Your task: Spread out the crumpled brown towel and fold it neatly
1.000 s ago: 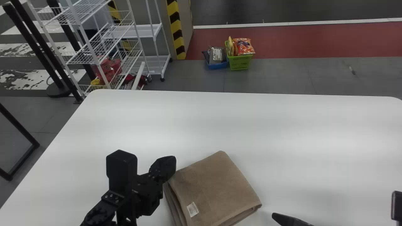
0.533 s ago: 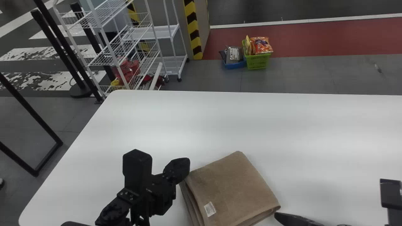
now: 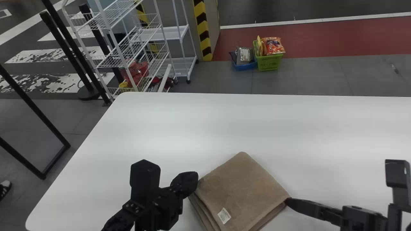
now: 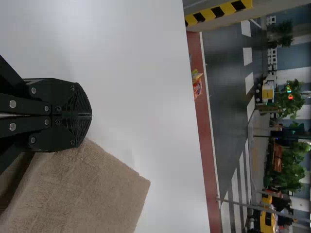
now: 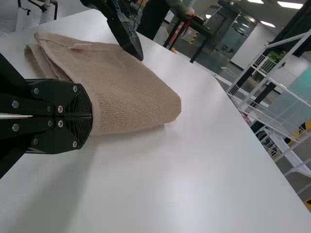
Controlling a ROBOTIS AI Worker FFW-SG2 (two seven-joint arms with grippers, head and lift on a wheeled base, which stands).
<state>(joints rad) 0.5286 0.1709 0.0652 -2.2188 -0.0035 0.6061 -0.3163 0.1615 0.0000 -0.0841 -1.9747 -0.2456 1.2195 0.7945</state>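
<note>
Clearly, my black left gripper [image 3: 194,181] and black right gripper [image 3: 287,201] are clenched at the nubbly, folded brown towel [image 3: 242,189]. No cloth is pinched.

On the left of the brown towel [image 3: 239,189], the left gripper [image 3: 190,184] is displaying matte black, blunt-ended fingers, and its arm is bearing a squared black housing [image 3: 145,179] and a dark bracket [image 3: 133,208] dotted with small screws. On the towel's right, the right gripper [image 3: 290,202] is displaying slender black tapering parts, and its arm is including a black, box-shaped block [image 3: 397,173]. Both grippers' plates are carrying round silvery screw heads [image 4: 13,104], their rounded tips showing fine ridges.
</note>
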